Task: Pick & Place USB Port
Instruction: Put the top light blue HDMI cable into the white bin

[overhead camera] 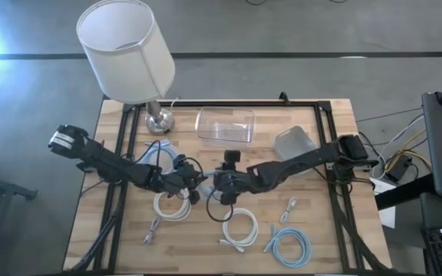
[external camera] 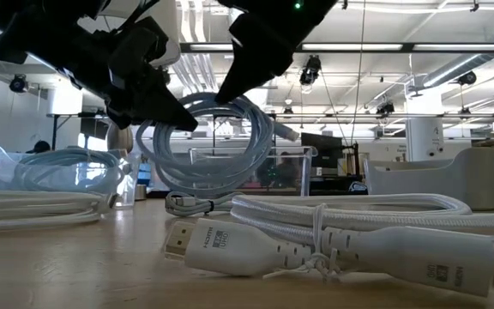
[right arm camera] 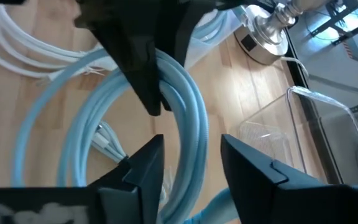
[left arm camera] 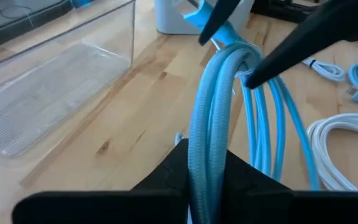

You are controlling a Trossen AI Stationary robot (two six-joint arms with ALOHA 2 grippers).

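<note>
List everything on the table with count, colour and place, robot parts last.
Lamp: one, white shade, metal base, far-left corner.
Clear bins: two, transparent, one far centre, one centre-left.
Open bin: one, grey, right of the far-centre clear bin.
Blue cable coil: one, light blue, lifted above table centre, held by the left tool.
Other blue coils: two, one centre-left, one near-right.
White cable coils: two, near centre and left of it.
Small white cables: two, near-left and near-right.
Left tool: dark, shut on the coil.
Right tool: dark, fingers straddling the same coil.

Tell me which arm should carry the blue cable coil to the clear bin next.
Left. The left gripper is already shut on the blue cable coil, lifted off the table; the right gripper is open around it.
</note>
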